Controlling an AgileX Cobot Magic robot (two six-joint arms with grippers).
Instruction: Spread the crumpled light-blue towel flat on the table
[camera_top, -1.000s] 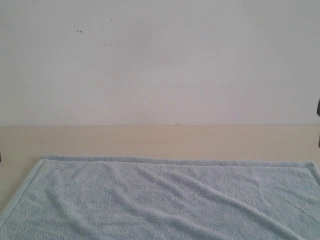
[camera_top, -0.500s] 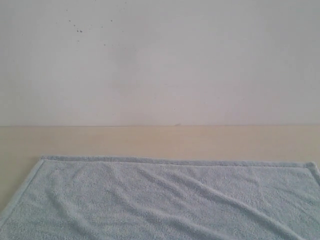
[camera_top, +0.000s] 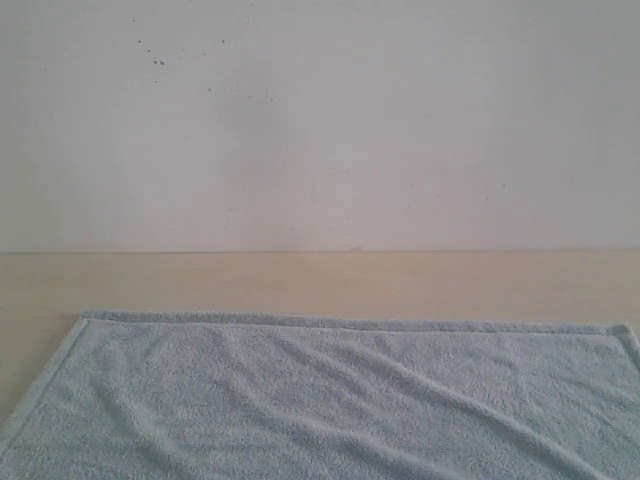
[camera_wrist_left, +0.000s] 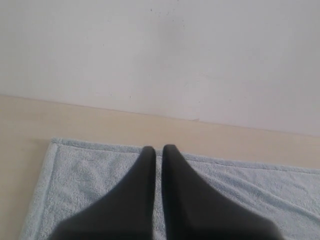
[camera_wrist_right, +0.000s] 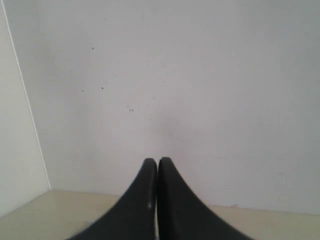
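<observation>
Gone from the exterior view are the dark slivers of arm that sat at its right and left edges a second ago; neither edge shows them now, while the cloth and its ripples lie just as they did.

In its wrist view the left tool (camera_wrist_left: 158, 149) has its two dark fingers pressed together, with only a hairline slit between them and nothing pinched. It hangs over the towel (camera_wrist_left: 240, 190), tips pointing toward the cloth's far hem. The right tool (camera_wrist_right: 157, 161) is likewise pressed together and empty, pointing at the wall (camera_wrist_right: 200, 90) above a pale strip of counter (camera_wrist_right: 30, 207).

In the exterior view the counter (camera_top: 300, 280) is a smooth cream band across the middle of the frame, bare between the towel's far hem and the wall. The wall fills the upper half, white with a scatter of tiny dark specks at the upper left.

The towel fills the lower third of the exterior frame, spread open on the counter. Its far hem runs straight and almost the full width, with one corner at the left and the other touching the right edge. Fluffy pale-blue pile shows soft diagonal ripples running toward the lower right, so it is not quite smooth. Its near part is cut off by the bottom of the frame.
</observation>
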